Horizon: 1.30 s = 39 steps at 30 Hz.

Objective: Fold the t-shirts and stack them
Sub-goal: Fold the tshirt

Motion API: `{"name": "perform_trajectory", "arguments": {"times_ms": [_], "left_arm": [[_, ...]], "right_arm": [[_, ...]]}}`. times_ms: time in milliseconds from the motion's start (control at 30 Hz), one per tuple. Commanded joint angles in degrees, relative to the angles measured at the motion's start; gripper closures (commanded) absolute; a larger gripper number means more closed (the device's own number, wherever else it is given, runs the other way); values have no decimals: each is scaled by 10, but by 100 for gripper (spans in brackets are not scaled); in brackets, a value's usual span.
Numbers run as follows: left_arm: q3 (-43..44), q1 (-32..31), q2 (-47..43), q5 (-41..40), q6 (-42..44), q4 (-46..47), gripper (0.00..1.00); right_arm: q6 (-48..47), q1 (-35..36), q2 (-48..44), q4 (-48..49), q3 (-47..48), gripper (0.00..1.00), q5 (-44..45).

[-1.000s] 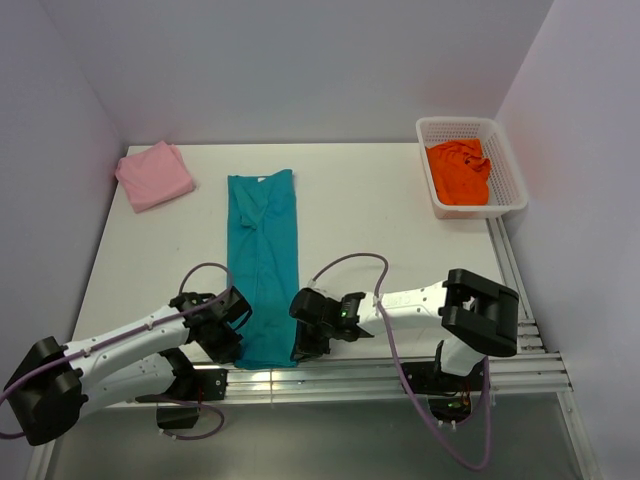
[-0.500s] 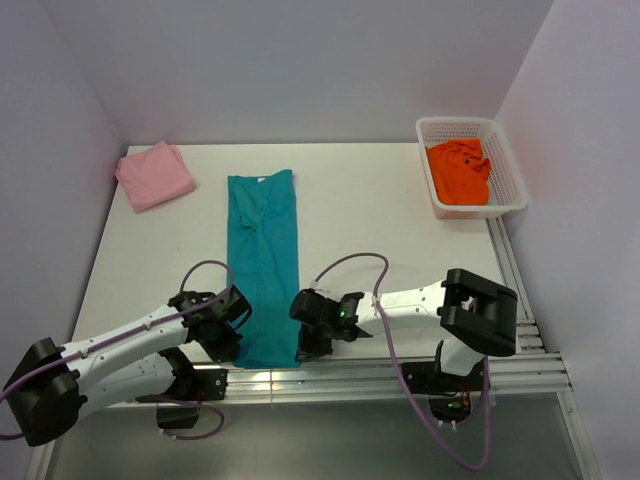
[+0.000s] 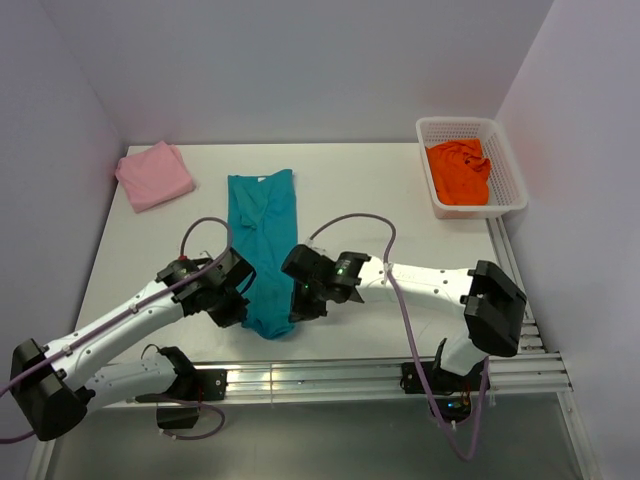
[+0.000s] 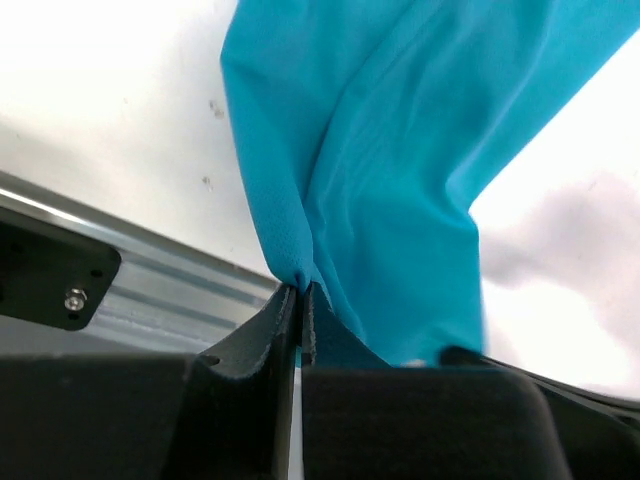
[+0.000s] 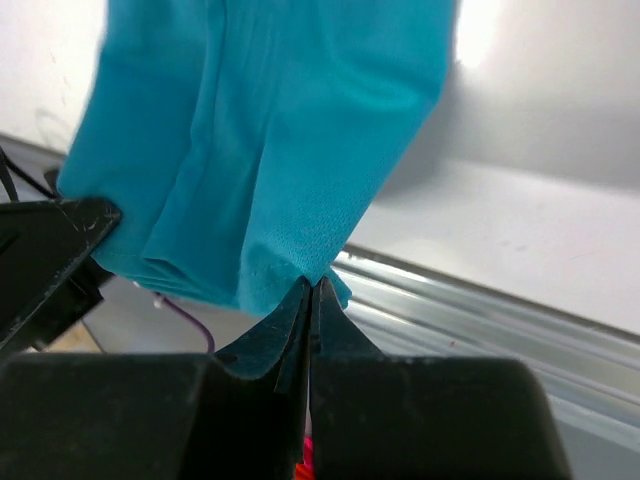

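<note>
The teal t-shirt (image 3: 265, 240) lies as a long narrow strip down the table's middle, its near end lifted. My left gripper (image 3: 240, 306) is shut on the near left corner of the teal shirt (image 4: 380, 170). My right gripper (image 3: 297, 306) is shut on the near right corner of the teal shirt (image 5: 270, 140). Both hold the hem above the table. The pale pink t-shirt (image 3: 154, 174) lies folded at the far left. The bright orange t-shirt (image 3: 458, 171) sits crumpled in the basket.
A white mesh basket (image 3: 506, 160) stands at the far right corner. A metal rail (image 3: 330, 378) runs along the table's near edge. Walls close in on the left, the back and the right.
Both grippers have lifted the teal shirt's near end and carried it away from the near edge toward the table's middle. The shirt's far end has stayed put.
</note>
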Motion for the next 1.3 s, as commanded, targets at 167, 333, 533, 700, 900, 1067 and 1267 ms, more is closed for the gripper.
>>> {"name": "perform_trajectory", "arguments": {"times_ms": [167, 333, 533, 700, 900, 1067, 1267], "left_arm": [[69, 109, 59, -16, 127, 19, 100], [114, 162, 122, -13, 178, 43, 100], [177, 211, 203, -11, 224, 68, 100], [221, 247, 265, -1, 253, 85, 100], [284, 291, 364, 7, 294, 111, 100], [389, 344, 511, 19, 340, 111, 26], [523, 374, 535, -15, 374, 63, 1]], "right_arm": [[-93, -87, 21, -81, 86, 100, 7], [-128, -128, 59, -89, 129, 100, -13], [-172, -161, 130, -118, 222, 100, -27], [-209, -199, 203, -149, 325, 100, -41], [-238, -237, 324, -213, 506, 100, -53], [-232, -282, 424, -265, 644, 24, -56], [-227, -308, 391, -262, 618, 0, -31]]}}
